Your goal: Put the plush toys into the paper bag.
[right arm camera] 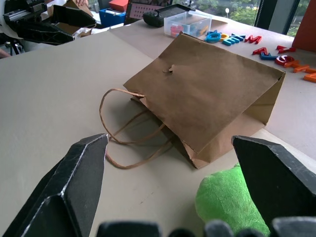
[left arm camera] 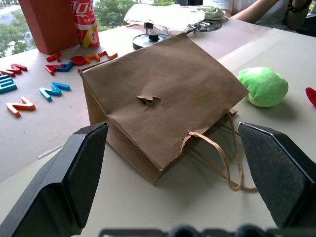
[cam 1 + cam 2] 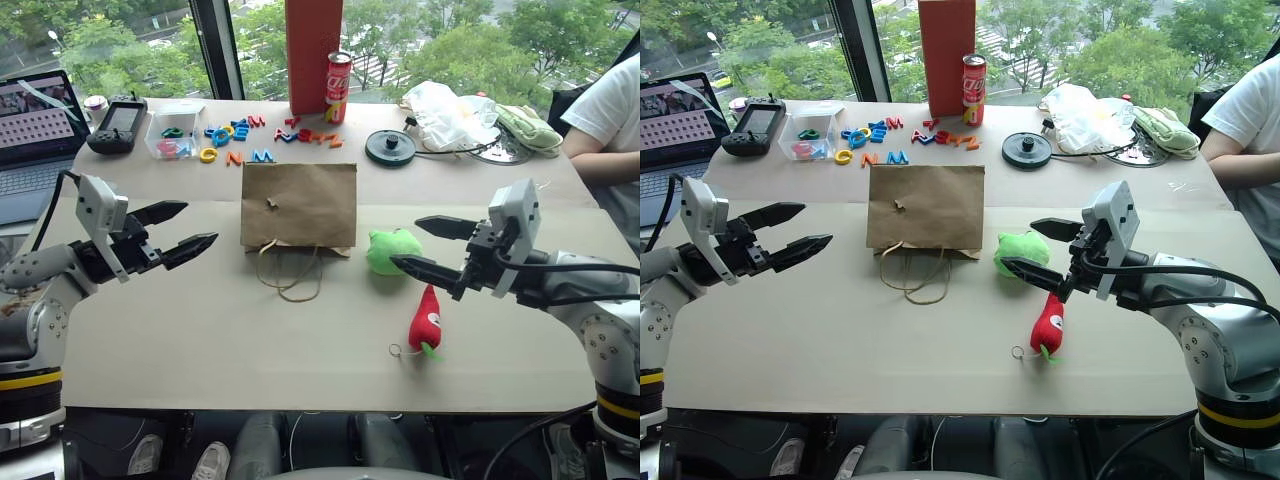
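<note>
Both grippers, left gripper (image 3: 190,226) and right gripper (image 3: 412,245), are hovering spread and empty. Paper bag (image 3: 298,205) is lying flat mid-table; lift its mouth before taking green plush (image 3: 392,249).

Tall red-orange box (image 3: 313,55) stood at 12 o'clock of the table, red soda can (image 3: 339,88) touching its right side. Colourful plastic letters (image 3: 262,140) lay scattered at 11–12, clear plastic tub (image 3: 174,133) and black handheld controller (image 3: 117,126) further left. Open laptop (image 3: 35,135) at 10. Black round disc (image 3: 390,147), crumpled white plastic bag (image 3: 447,113) and pale green cloth (image 3: 530,128) at 1–2. Person's white sleeve (image 3: 606,100) at 2.
</note>
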Motion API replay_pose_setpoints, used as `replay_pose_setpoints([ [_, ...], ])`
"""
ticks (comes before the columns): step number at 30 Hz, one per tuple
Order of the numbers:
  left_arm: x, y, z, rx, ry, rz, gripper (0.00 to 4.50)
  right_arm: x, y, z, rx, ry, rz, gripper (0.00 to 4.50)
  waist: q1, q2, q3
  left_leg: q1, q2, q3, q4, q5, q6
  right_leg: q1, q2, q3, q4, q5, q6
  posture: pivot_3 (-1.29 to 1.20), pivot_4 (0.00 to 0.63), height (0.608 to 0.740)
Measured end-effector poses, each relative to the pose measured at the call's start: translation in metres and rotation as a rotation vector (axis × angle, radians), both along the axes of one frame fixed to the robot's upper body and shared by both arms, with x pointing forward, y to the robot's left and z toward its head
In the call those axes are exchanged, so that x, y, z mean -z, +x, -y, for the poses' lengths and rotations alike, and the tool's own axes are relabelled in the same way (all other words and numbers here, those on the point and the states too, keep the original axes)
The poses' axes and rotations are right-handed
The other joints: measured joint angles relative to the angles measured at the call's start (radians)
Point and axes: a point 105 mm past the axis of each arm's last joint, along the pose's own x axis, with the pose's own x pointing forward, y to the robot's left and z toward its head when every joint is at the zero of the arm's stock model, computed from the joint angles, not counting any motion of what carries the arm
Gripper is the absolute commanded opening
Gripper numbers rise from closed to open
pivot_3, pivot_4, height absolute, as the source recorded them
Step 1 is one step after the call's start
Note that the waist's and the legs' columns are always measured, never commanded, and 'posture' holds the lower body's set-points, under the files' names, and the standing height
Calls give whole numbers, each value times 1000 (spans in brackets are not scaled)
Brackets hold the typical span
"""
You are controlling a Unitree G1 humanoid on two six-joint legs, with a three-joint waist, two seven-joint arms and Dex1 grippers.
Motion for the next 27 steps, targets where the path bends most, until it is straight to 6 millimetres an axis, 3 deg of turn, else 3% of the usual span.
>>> replay_pose_setpoints([
  [4,2,3,0,23,52,11,4500,1,0,0,3,0,-3,4450,1,0,0,0,-1,0,0,0,0,0,0,0,0,0,0,0,150,739],
  [9,24,33,2,63,442,197,4500,2,-1,-1,1,0,-7,4450,12,0,0,0,-3,2,0,0,0,1,-1,0,-1,0,0,0,150,739],
  [15,58,54,51,249,683,429,4500,3,-1,-7,-12,-7,-4,4450,24,0,0,-3,-3,5,1,-2,4,0,-1,-1,-4,0,0,0,150,739],
  [18,69,61,76,304,676,486,4500,1,0,-8,4,-5,5,4450,24,0,0,-5,-3,5,1,-3,4,0,-1,-2,-5,0,0,0,150,739],
  [23,70,70,100,341,628,521,4500,-1,-1,-9,15,-10,23,4450,21,0,0,-4,-3,4,2,-3,4,0,0,-2,-5,0,1,0,150,739],
  [27,66,71,102,367,607,521,3331,0,-2,-10,29,-14,29,4500,20,0,0,-4,-3,3,2,-3,4,0,0,-2,-5,0,1,0,150,739],
])
